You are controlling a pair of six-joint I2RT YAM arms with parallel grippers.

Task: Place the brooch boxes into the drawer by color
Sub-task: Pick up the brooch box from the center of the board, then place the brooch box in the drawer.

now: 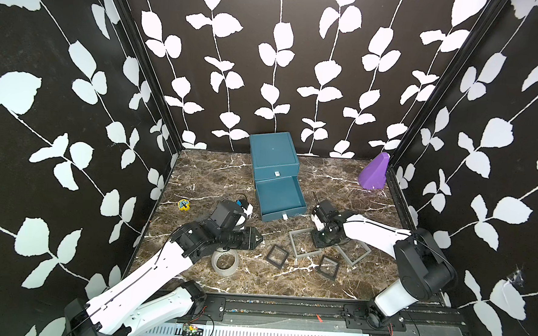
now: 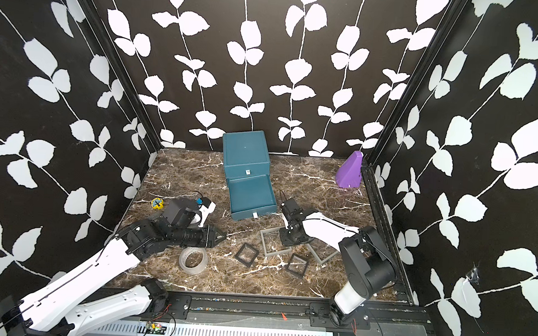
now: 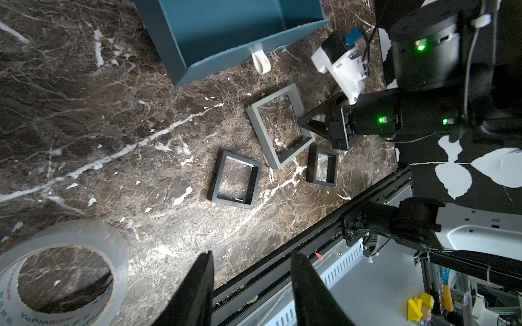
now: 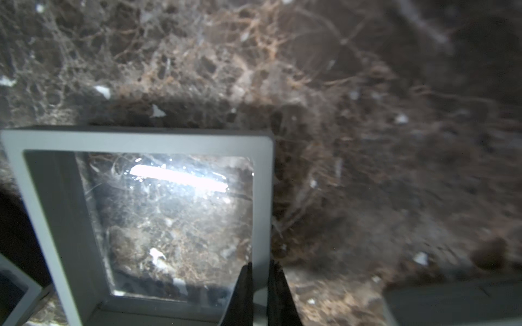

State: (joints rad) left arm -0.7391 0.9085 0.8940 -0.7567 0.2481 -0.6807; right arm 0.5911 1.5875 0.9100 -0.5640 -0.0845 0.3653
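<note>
Inspector: On your table (image 1: 213, 172), toward its front edge, you have two grey items: first grey brooch box (image 1: 301, 245), second grey brooch box (image 1: 355, 255).
Second inspector: You also have two black: first black brooch box (image 1: 278, 255), second black brooch box (image 1: 329, 266). That makes four for you.
Inspector: Record one teal chest (image 1: 271, 153) at the back edge, one drawer (image 1: 279, 191) standing open, two white pull tabs (image 1: 277, 174) showing.
Second inspector: Your singles: one tape roll (image 1: 224, 271), one purple wedge (image 1: 373, 174) in the back right corner, one small yellow object (image 1: 183, 205) toward the left edge.
</note>
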